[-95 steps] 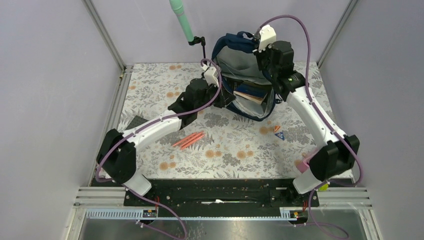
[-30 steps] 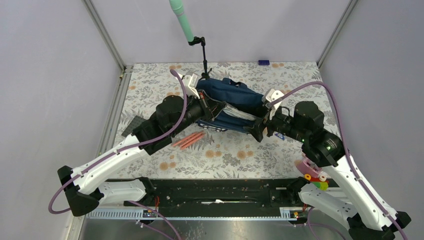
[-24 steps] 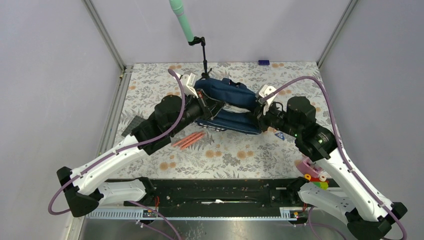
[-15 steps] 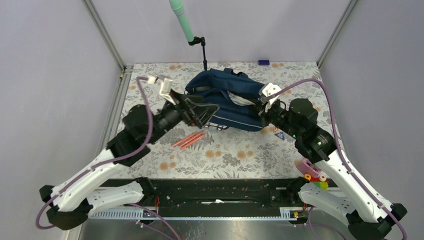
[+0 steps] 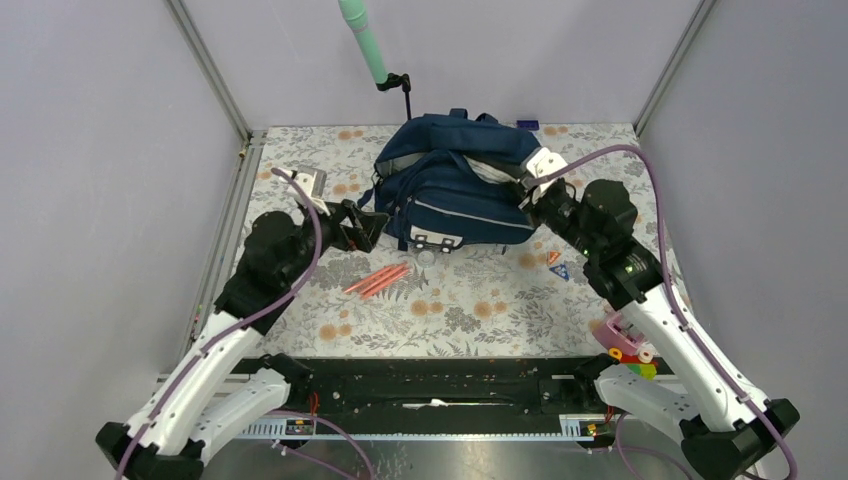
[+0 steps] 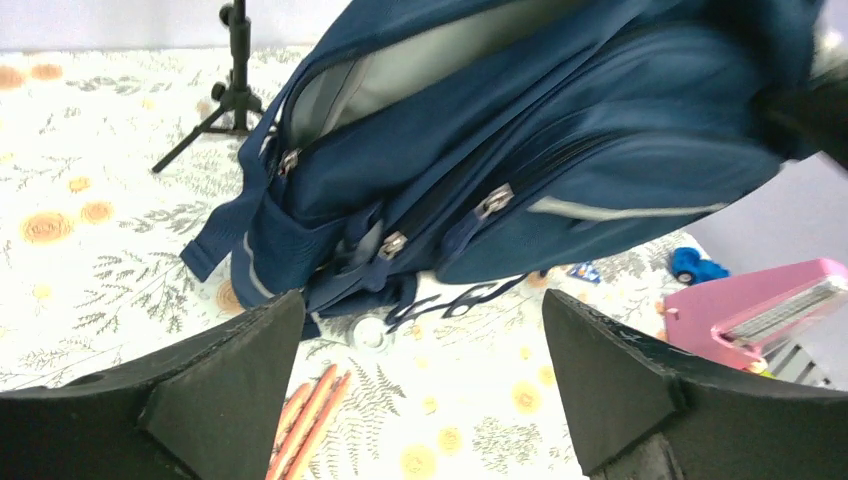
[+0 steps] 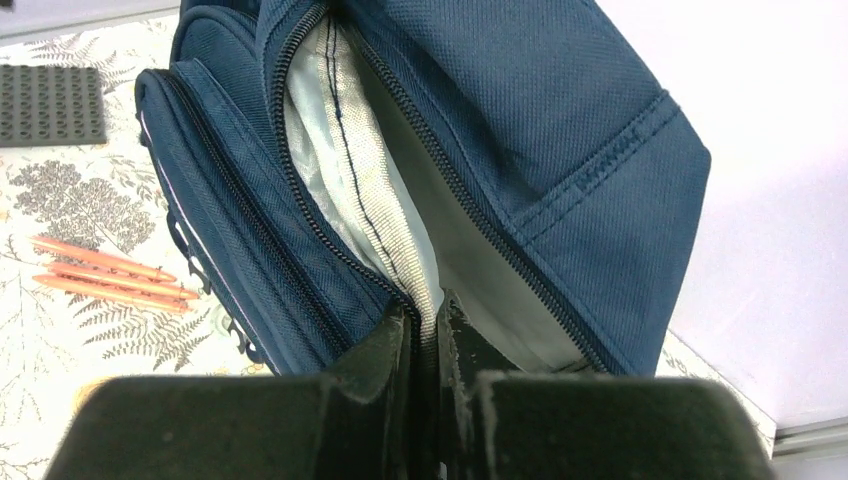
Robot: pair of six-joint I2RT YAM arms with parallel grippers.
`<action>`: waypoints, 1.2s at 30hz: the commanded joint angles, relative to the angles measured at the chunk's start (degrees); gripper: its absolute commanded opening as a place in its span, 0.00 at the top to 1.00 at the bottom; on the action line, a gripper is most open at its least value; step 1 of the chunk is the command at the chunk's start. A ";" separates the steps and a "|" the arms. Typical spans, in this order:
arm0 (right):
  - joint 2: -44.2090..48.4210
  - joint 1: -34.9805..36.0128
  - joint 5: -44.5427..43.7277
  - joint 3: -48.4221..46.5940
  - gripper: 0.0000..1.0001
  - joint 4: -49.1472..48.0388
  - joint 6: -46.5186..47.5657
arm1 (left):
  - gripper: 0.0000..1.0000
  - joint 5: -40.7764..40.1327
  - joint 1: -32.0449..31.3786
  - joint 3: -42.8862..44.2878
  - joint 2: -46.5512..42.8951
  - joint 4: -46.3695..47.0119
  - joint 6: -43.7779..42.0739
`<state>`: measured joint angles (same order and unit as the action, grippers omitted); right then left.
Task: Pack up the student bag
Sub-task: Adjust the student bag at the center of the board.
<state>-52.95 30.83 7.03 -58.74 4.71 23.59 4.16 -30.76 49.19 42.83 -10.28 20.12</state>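
Right end effector [image 7: 425, 318] pinches zippered rim of woven navy student bag [image 7: 560, 110].

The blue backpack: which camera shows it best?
The top external view: the whole student bag is in frame. The left wrist view shows its side and zipper pulls, cropped; the right wrist view shows part of the bag, with the open zipper edge pinched by the right gripper.

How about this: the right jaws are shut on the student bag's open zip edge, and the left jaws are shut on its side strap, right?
Not quite. The left jaws stand open, apart from the student bag, as the left wrist view shows. The right jaws are shut on its zip edge.
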 commanded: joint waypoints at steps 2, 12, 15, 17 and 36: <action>-1.48 -8.01 11.38 -6.13 1.00 -12.03 -0.81 | 0.12 14.56 7.00 -2.17 3.86 10.67 -0.29; -6.94 -15.04 20.43 -11.83 1.00 -12.01 0.55 | 0.34 26.43 16.31 -3.21 11.52 23.08 -0.02; -8.13 -16.69 21.54 -13.44 1.00 -12.01 0.30 | 0.39 28.52 16.35 -1.46 15.69 24.33 -1.25; -8.38 -17.99 22.89 -14.00 1.00 -12.01 -0.45 | 0.49 28.89 16.35 0.01 18.43 23.61 -2.49; -6.02 -21.31 27.50 -11.69 1.00 -11.92 -2.58 | 0.61 25.09 16.36 6.34 32.20 30.94 -5.50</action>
<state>-62.98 10.46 33.67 -67.33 4.08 22.22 29.56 -14.61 52.45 73.49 15.11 15.79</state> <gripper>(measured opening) 0.096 0.410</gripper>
